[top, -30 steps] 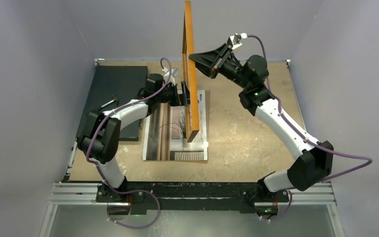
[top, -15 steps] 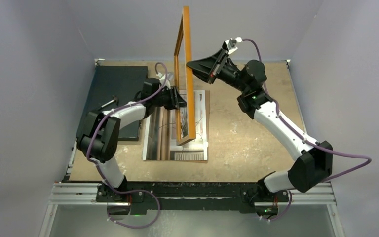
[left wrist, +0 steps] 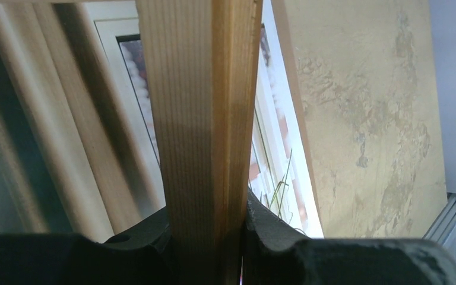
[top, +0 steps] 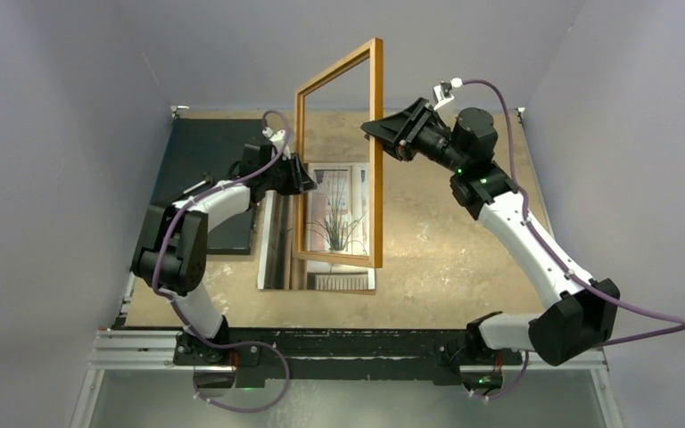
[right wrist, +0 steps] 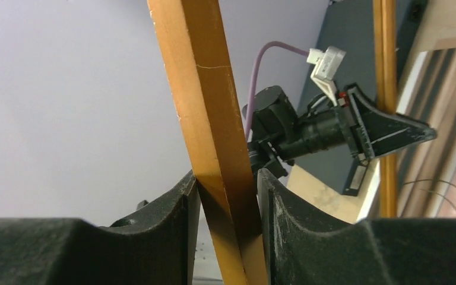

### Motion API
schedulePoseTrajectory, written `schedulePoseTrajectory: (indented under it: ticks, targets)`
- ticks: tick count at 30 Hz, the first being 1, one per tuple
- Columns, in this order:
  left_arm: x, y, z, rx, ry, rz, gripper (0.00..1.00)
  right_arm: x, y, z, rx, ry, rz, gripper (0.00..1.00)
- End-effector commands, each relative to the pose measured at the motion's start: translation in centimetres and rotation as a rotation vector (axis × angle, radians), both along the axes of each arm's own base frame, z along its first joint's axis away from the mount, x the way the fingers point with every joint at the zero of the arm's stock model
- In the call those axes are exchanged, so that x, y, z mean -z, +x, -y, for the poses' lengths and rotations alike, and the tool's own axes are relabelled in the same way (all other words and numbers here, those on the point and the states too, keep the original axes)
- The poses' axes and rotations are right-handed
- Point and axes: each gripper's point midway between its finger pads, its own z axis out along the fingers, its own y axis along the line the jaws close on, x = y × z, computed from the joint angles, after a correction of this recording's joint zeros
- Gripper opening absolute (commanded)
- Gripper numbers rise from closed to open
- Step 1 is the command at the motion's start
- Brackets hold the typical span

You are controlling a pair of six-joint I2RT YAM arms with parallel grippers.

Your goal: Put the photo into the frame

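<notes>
Frame (top: 377,152) has swung from edge-on to face-on; left gripper (top: 302,176) clenches one rail, right gripper (top: 372,132) straddles the other, grip unclear.

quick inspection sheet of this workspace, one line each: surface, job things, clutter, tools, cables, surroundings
surface: mottled tan tabletop, flat
job's things: frame held upright between the two arms, above the photo, which lies flat on the table
clutter: dark mat at the back left corner
grippers: left tool shut on the frame's left rail; right tool straddles the right rail, can't tell if it is clamped
cables: purple cable along each arm, none snagged on the frame
surroundings: plain pale walls on three sides, nothing else seen
</notes>
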Motion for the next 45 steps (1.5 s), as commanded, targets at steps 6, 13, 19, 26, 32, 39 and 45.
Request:
schedulePoseTrajectory:
  ticks: [6,13,19,26,32,39,45]
  targets:
    - [-3.8,0.3,0.0,0.011,0.003,0.085,0.11,3.2,2.5,4.2,0.212,-0.4,0.03,0.32]
    - [-2.4,-0.4,0.0,0.067,0.046,0.052,0.58,7.5,4.1,9.6,0.289,-0.492,-0.046,0.0]
    - [-1.2,0.2,-2.2,0.066,0.222,0.104,0.71,9.7,4.5,12.3,0.254,-0.42,-0.113,0.0]
    - [2.5,-0.3,-3.9,0.115,0.509,0.147,0.67,14.0,5.2,14.8,0.234,-0.577,-0.196,0.12]
    - [4.1,-0.4,-4.3,0.153,0.593,0.15,0.64,19.7,4.6,19.7,0.373,-0.834,-0.301,0.31]
    - [5.4,-1.5,-3.3,0.232,0.65,0.172,0.6,23.9,4.7,21.4,0.417,-0.913,-0.368,0.36]
    - [6.7,-2.2,-2.6,0.274,0.715,0.193,0.57,28.4,4.1,22.3,0.421,-0.956,-0.441,0.38]
